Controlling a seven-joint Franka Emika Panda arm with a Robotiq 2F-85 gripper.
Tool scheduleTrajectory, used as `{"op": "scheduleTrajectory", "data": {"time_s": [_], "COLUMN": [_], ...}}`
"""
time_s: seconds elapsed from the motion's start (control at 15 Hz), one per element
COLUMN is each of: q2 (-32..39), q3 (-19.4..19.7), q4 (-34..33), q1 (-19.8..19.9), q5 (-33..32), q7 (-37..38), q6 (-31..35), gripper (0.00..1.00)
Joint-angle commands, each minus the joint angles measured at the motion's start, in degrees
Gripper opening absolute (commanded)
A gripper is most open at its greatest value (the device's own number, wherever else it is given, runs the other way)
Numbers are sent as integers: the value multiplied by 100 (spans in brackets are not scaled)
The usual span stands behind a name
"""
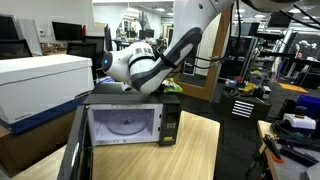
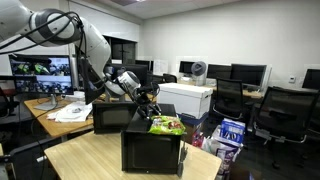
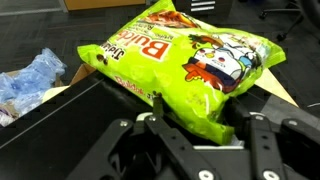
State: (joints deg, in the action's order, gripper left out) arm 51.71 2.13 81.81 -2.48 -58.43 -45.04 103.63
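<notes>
A bright green snack bag [image 3: 190, 55] lies on top of a black microwave [image 1: 125, 125] that stands on a wooden table [image 1: 200, 150]. The bag also shows in an exterior view [image 2: 166, 125]. The microwave's door [image 1: 75, 150] stands open and its white inside shows. My gripper [image 3: 203, 125] is low over the microwave top. Its two fingers stand apart on either side of the bag's near end. It appears open, and the bag still rests flat on the top. The arm reaches in from above in both exterior views, with the gripper [image 2: 150, 108] just above the bag.
A large white box [image 1: 40, 85] stands beside the microwave. Blue packages [image 2: 228, 135] lie on the floor past the table. Crumpled blue plastic [image 3: 30, 80] shows at the left of the wrist view. Desks with monitors [image 2: 40, 70] and office chairs [image 2: 275, 110] ring the room.
</notes>
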Motion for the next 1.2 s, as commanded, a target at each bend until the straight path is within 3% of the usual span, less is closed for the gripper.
{"op": "scheduleTrajectory", "data": {"time_s": [0.0,0.27,0.47,0.8,1.13], "q2": [-86,-180,-341,-580,-1222], "q3": [-112,-202,-300,-413,-622], "q4": [34,174,394,772,1667], "q1": [40,18,6,7,-23], "q5": [-45,-23,6,20,-68], "q7": [-211,-271,-354,-473,-637], "q6": [-63,-39,-18,-2,169], "gripper": [33,6,0,4,3]}}
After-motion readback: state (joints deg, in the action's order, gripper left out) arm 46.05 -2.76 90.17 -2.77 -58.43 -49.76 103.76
